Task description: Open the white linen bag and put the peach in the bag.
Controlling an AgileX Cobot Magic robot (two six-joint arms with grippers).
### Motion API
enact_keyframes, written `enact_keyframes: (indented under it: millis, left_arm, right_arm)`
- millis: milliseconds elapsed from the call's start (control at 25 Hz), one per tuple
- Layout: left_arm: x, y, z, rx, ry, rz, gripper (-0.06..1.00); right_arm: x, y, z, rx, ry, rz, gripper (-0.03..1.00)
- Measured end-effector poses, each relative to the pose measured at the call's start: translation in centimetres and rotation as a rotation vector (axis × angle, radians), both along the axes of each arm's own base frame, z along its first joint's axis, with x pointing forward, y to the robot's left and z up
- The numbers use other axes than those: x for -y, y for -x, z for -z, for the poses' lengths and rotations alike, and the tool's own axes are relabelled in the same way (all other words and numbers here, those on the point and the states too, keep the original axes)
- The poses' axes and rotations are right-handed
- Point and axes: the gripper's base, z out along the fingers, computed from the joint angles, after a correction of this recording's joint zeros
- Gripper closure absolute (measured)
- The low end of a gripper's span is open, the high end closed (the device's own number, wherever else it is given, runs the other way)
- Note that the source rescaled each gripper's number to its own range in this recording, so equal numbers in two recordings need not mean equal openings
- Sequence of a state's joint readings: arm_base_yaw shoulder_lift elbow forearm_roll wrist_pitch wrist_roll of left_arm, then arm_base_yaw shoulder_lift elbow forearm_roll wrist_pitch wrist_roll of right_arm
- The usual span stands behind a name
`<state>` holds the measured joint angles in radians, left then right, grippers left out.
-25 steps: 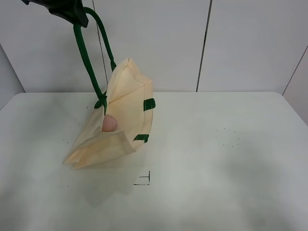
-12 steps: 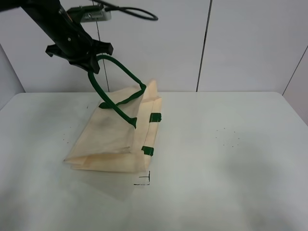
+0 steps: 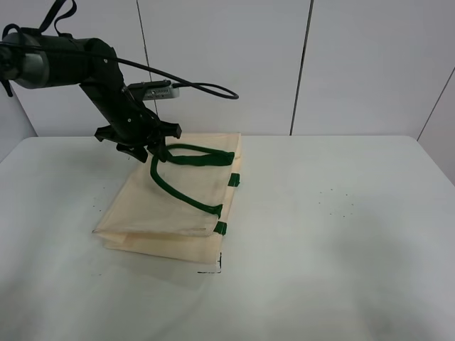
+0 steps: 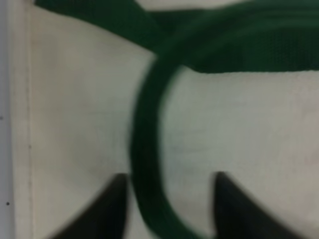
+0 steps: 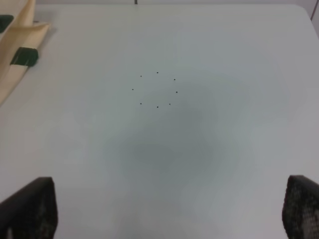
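1. While our right gripper (image 5: 164, 219) hangs idle over bare table (image 3: 341, 234), jaws spread wide with nothing between them, we see only a ring of small dots on the surface below it.
2. At about nine o'clock from the table's middle lies the white linen bag (image 3: 170, 206), flat, its mouth toward three o'clock.
3. We cannot see the peach; we judge it may be inside the bag, though no bulge confirms that.
4. Farther back, at roughly ten o'clock, our left gripper (image 3: 146, 148) has the dark green handle (image 4: 147, 149) running between its jaws, which stand apart around the strap; we cannot tell whether they pinch it.
5. Risk, in our judgement: pulling away could snag the loop and drag or tip the bag, spilling whatever is inside.
6. Beyond the pale table rise plain white wall panels (image 3: 227, 64).
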<state>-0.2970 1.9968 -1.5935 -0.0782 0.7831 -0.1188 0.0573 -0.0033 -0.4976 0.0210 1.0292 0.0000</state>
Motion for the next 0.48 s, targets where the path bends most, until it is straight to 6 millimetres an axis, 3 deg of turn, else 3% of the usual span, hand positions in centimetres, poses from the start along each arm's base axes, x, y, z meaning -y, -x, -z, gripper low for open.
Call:
enact_keyframes:
  millis: [40,160,360,480]
  left_arm:
    - [0.0,0.0,0.1,-0.002,-0.001,0.0,0.17]
    - [-0.2,-0.1,-0.1,0.02,-0.035,0.024,0.0]
    - [-1.5,-0.4,-0.2,0.045,-0.134,0.023,-0.05]
    - [-3.6,-0.8,-0.2,0.039,-0.15,-0.031,-0.05]
  right_arm:
    - [0.0,0.0,0.0,0.0,0.0,0.0,-0.03]
    - [0.0,0.0,0.0,0.0,0.0,0.0,-0.03]
    - [0.0,0.0,0.0,0.0,0.0,0.0,-0.03]
    - [0.0,0.0,0.0,0.0,0.0,0.0,-0.03]
